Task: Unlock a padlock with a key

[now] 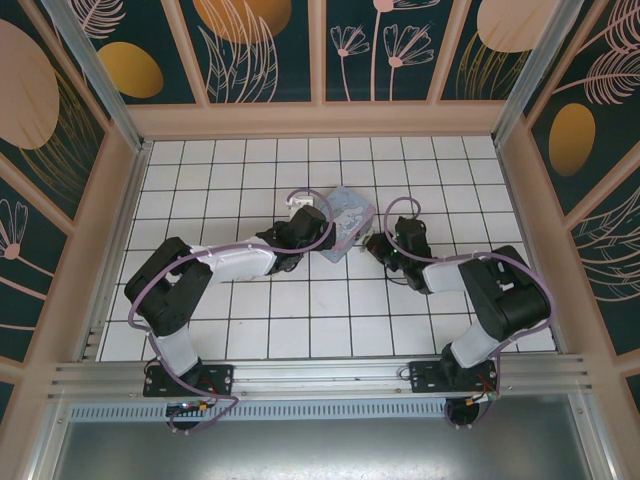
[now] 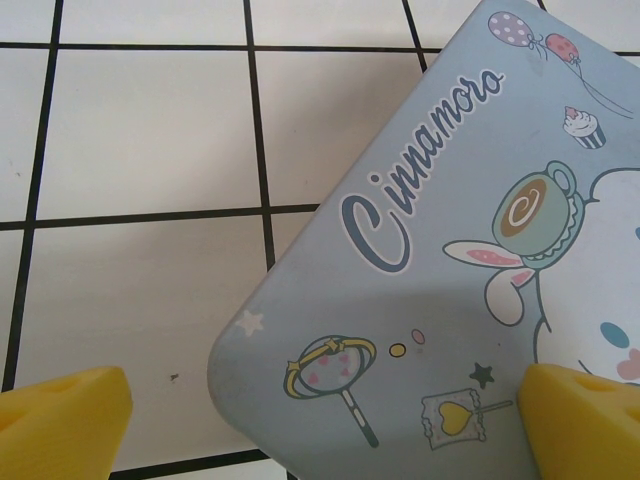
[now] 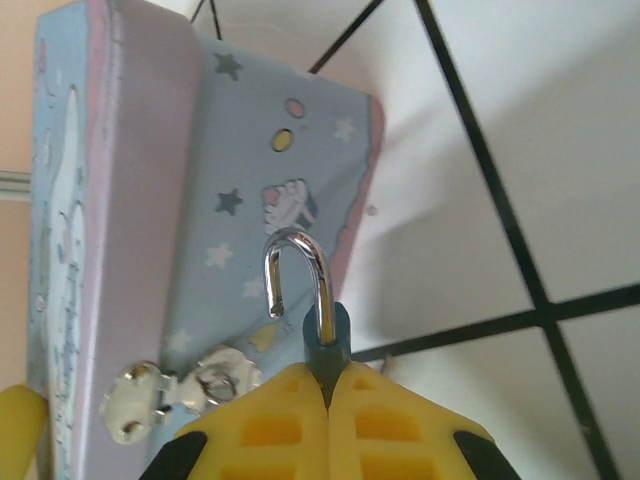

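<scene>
Padlock sits pinched between the right fingers, which are pressed together on its dark bluish body so that just the top of it shows above the yellow. Its silver shackle stands upright out of the grip. The right leg runs down into the body, while the left leg ends short and hangs free.

Just beyond the lock is the pastel blue tin, with stars and small cartoon drawings on its side and a small silver clasp low on its edge, left of the fingers. Whether lock and tin touch I cannot tell.

The left fingers are spread wide, gripping nothing, above a corner of the tin's lid, which carries the word "Cinnamoro" and a white cartoon animal.

From above, the tin lies near the middle of the white-tiled table, with the left arm at its left side and the right arm at its right, both close to it.
</scene>
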Available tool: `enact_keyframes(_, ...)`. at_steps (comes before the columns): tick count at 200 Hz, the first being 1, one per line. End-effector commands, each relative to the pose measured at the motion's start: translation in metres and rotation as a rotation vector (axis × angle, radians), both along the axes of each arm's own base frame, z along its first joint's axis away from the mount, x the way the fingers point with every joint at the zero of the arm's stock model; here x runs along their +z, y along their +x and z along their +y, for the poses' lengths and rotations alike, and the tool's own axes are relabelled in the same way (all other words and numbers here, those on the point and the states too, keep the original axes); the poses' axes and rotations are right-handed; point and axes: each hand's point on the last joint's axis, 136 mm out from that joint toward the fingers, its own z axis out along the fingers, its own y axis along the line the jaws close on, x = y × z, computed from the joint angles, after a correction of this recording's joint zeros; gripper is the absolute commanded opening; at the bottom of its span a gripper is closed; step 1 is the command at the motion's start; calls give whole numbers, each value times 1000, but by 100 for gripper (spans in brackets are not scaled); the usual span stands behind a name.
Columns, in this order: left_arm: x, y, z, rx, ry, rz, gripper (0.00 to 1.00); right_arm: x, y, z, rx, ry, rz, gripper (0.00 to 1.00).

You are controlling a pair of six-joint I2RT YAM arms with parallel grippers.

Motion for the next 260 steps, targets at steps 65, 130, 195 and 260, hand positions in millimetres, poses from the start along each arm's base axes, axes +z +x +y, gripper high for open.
enact_keyframes(65, -13, -15, 10, -50, 153, 115, 98, 48, -54, 11, 192, 53, -83, 0)
enact_keyframes(130, 51, 8, -6, -24, 80, 21, 98, 68, -104, 71, 381, 96, -116, 0)
enact_keyframes(195, 107, 13, 31, 65, -50, -54, 98, 59, -131, 138, 541, 125, -101, 0)
enact_keyframes(260, 126, -2, 80, 141, -136, -88, 99, 36, -131, 161, 575, 115, -56, 0)
